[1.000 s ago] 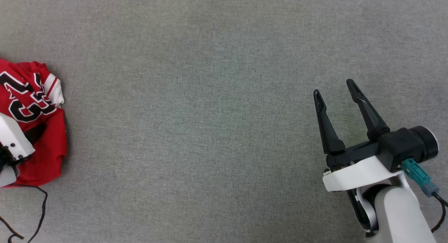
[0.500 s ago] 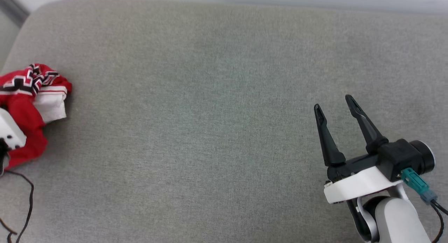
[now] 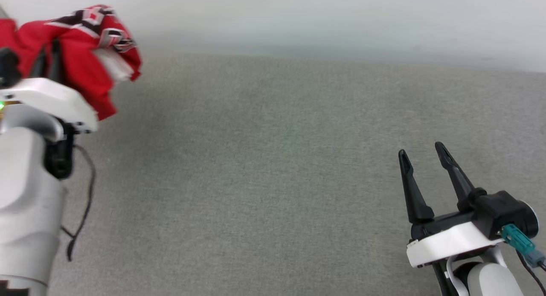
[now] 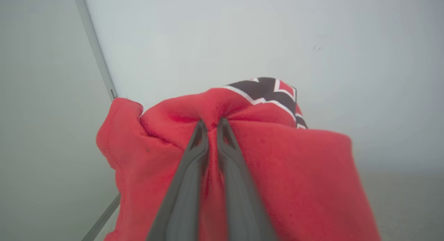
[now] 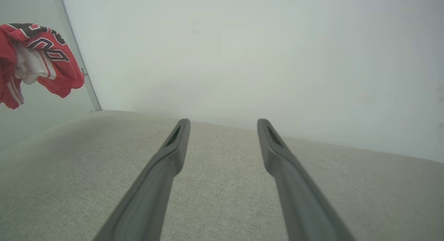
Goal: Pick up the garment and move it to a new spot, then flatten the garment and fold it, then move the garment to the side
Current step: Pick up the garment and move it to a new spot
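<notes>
Garment held aloft, at the first step of the task. The left gripper (image 4: 211,124), its two long dark fingers drawn nearly together, pinches a fold of the red jersey-style garment with white sleeve, striped trim and black white-outlined lettering (image 4: 277,157). The cloth puckers at the fingertips and drapes down either side of the jaws as a crumpled bundle. It hangs clear of the grey woven fabric surface (image 3: 273,168) beneath them and is seen against the pale wall (image 3: 298,18) beyond. The right gripper (image 3: 420,149) hovers low over the same surface, well apart from the garment. Its jaws are spread wide with nothing between them, and its fingertips point toward the wall. Progress, as judged from this arrangement: the pick-up appears complete, but the garment is not yet set down at a new spot. Flattening, folding and moving it to the side all lie ahead. The bundle shows no flat panel or tidy edge, so the whole of the spreading work is left. The broad stretch of surface between the two pairs of jaws looks a likely place for it.
</notes>
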